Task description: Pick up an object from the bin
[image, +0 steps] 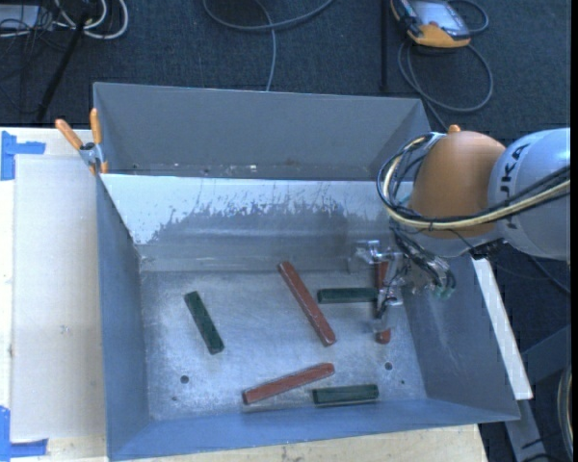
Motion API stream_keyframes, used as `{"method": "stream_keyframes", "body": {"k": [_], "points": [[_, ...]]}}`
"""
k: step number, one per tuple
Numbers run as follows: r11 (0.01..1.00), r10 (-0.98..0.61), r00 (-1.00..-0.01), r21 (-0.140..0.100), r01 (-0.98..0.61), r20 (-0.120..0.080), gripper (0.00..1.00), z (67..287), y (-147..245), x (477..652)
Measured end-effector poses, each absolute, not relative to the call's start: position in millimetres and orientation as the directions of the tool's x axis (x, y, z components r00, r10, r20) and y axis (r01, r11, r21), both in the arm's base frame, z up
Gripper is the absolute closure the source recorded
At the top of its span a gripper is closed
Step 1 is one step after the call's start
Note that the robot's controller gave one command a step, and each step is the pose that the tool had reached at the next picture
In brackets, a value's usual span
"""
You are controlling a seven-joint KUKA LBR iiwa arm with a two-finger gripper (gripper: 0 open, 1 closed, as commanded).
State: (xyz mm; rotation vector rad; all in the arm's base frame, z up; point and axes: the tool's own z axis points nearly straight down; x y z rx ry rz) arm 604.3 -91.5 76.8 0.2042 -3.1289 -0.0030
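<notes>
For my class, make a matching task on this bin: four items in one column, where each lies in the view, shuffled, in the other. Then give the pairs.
Items
1. gripper
2. steep red-brown bar
3. lone green bar
4. flatter red-brown bar

Places
a. far left
b. lowest in the view
c. far right
d. middle

Pairs: 1-c, 2-d, 3-a, 4-b

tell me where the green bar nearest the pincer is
The green bar lies right of centre on the bin floor, between the slanted red-brown bar and the pincer.
</notes>
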Motion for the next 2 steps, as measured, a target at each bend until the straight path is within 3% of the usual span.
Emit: {"method": "stream_keyframes", "body": {"k": [1,2], "points": [[0.992,-0.128,-0.992,0.001,-0.128,-0.001,1.0,80.9,-92.1,606.2],[0.958,-0.287,-0.958,-0.004,-0.287,-0.01,1.0,224.1,-88.3,616.6]]}}
